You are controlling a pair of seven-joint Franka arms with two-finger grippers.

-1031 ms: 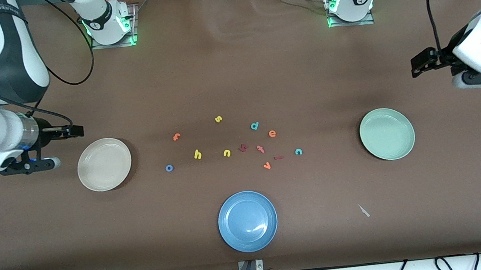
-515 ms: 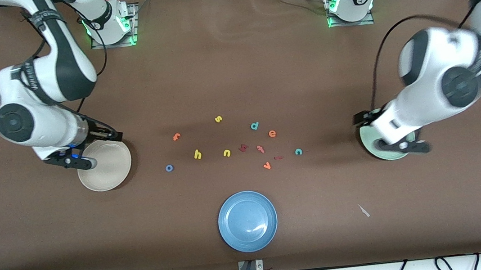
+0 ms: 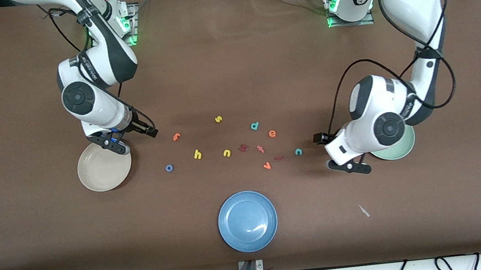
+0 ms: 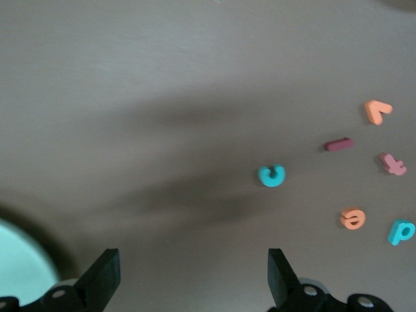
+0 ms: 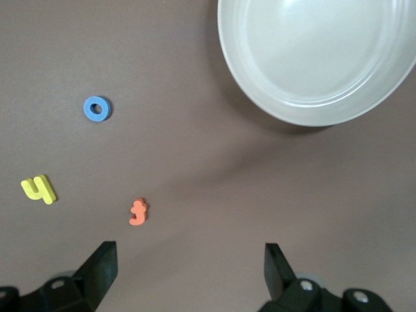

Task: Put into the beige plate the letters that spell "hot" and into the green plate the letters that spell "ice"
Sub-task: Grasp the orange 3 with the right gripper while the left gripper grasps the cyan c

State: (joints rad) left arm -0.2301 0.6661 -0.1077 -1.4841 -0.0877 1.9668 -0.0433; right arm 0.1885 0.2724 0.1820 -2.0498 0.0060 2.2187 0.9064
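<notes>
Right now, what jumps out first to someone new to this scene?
A scatter of small foam letters mid-table, ringed by three plates: the beige plate toward the right arm's end, the green plate toward the left arm's end, the blue plate nearest the camera. Both hands hang open by the letters: the right hand beside the beige plate, the left hand by the teal "c".

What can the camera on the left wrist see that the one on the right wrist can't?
Only the left wrist view shows the teal "c", the dark red "i", the orange "e", the orange "v", a pinkish "t", the teal "d" and an edge of the green plate.

Only the right wrist view shows the beige plate, the blue "o", the yellow "h" and the orange "f".

Both show brown table and their own open gripper, the left gripper and the right gripper.
</notes>
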